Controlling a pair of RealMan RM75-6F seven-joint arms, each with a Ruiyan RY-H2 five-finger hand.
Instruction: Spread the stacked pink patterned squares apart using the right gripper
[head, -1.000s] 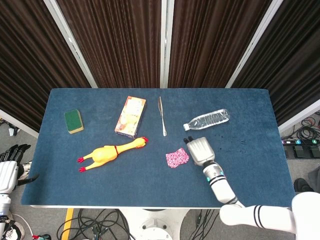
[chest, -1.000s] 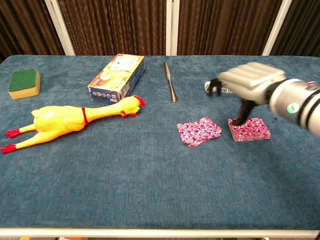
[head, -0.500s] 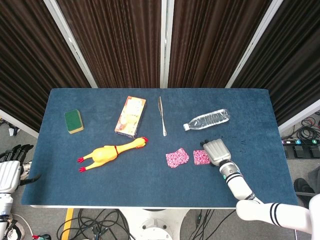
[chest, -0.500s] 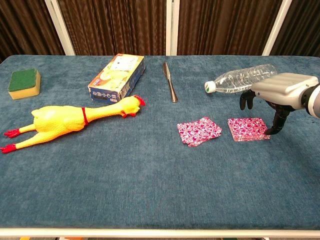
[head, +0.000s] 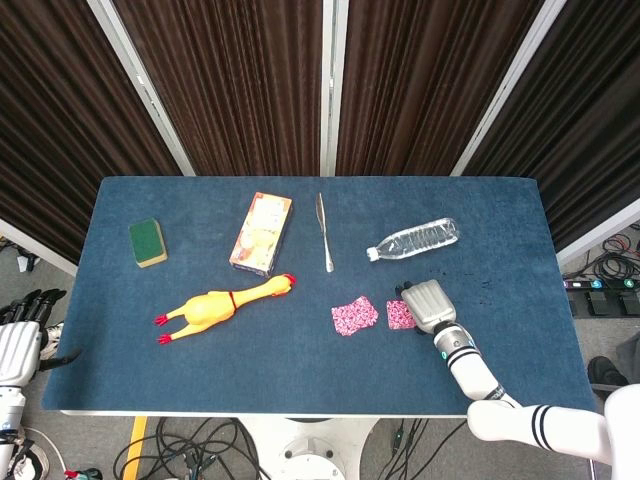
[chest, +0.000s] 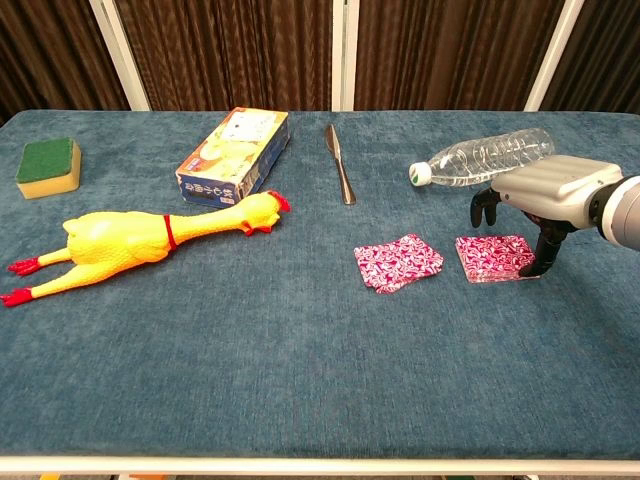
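Two lots of pink patterned squares lie apart on the blue table. The left pile (chest: 397, 262) (head: 354, 315) is slightly fanned. The right square (chest: 494, 258) (head: 399, 315) lies flat, partly under my right hand (chest: 551, 193) (head: 429, 305). That hand hovers palm down over the square's right edge, fingers curled downward; one fingertip (chest: 527, 270) reaches the square's near right corner. It holds nothing. My left hand (head: 20, 335) hangs off the table's left edge, seen only in the head view, fingers apart and empty.
A clear plastic bottle (chest: 483, 157) lies just behind my right hand. A butter knife (chest: 340, 165), a snack box (chest: 235, 153), a rubber chicken (chest: 150, 239) and a green-and-yellow sponge (chest: 47, 166) lie to the left.
My right hand drew back rightward from the right square, uncovering it, then shifted slightly left again over that square's right edge.
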